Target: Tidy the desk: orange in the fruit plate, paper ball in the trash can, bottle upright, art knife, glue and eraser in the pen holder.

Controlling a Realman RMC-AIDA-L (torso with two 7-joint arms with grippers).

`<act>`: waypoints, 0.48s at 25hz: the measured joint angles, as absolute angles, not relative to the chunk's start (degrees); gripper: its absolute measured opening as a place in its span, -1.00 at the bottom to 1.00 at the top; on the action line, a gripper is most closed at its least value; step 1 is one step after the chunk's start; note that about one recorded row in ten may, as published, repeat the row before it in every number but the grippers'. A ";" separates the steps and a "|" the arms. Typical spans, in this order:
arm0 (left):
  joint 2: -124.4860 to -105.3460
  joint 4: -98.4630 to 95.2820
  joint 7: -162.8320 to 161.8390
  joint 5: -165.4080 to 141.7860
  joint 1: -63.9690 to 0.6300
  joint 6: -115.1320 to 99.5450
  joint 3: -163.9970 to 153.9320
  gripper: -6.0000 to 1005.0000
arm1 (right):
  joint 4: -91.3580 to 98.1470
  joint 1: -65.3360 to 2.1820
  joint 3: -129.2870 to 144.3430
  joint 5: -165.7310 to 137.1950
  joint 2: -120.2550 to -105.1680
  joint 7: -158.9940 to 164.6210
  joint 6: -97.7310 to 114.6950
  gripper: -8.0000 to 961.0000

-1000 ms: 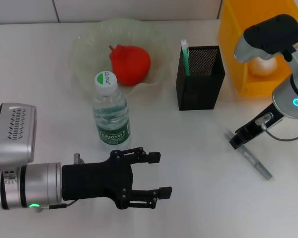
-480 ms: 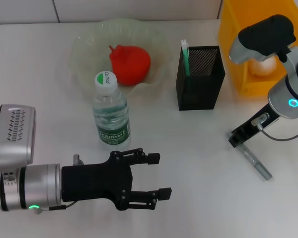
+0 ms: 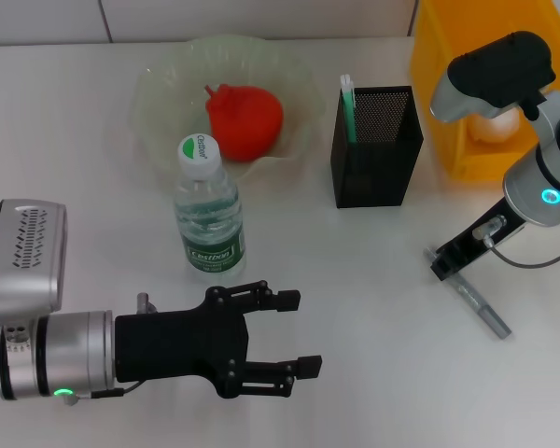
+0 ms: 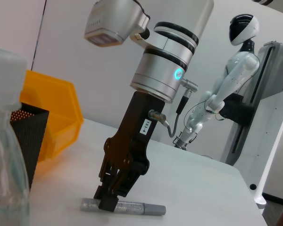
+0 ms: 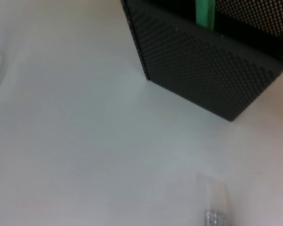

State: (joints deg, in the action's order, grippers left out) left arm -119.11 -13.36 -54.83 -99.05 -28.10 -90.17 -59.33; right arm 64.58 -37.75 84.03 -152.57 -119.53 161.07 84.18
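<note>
Right gripper (image 4: 108, 203) closed on grey art knife (image 4: 125, 207), white desk (image 4: 188, 188)

Black mesh pen holder (image 3: 376, 146), yellow bin (image 3: 453, 84).

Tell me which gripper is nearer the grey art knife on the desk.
Right. The right gripper is down on one end of the art knife, fingers astride it. The left gripper hangs open across the desk, below the bottle.

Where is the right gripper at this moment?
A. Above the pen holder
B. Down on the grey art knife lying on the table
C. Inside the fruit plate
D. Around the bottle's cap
B: the right gripper stands with its fingertips on the grey art knife, which lies flat on the table.
</note>
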 joint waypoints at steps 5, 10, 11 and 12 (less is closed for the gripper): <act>-119.16 -13.28 -54.84 -99.05 -28.11 -90.18 -59.33 0.69 | 64.04 -37.96 84.02 -152.57 -119.53 160.90 84.08 -0.57; -119.18 -13.27 -54.84 -99.05 -28.12 -90.18 -59.33 0.69 | 64.43 -37.95 84.62 -152.57 -119.54 160.87 84.02 -0.57; -119.18 -13.27 -54.84 -99.05 -28.13 -90.18 -59.33 0.69 | 64.49 -37.95 84.70 -152.57 -119.55 160.87 84.02 -0.59; -119.18 -13.26 -54.84 -99.05 -28.13 -90.18 -59.33 0.69 | 64.54 -37.94 84.70 -152.57 -119.57 160.86 84.02 -0.62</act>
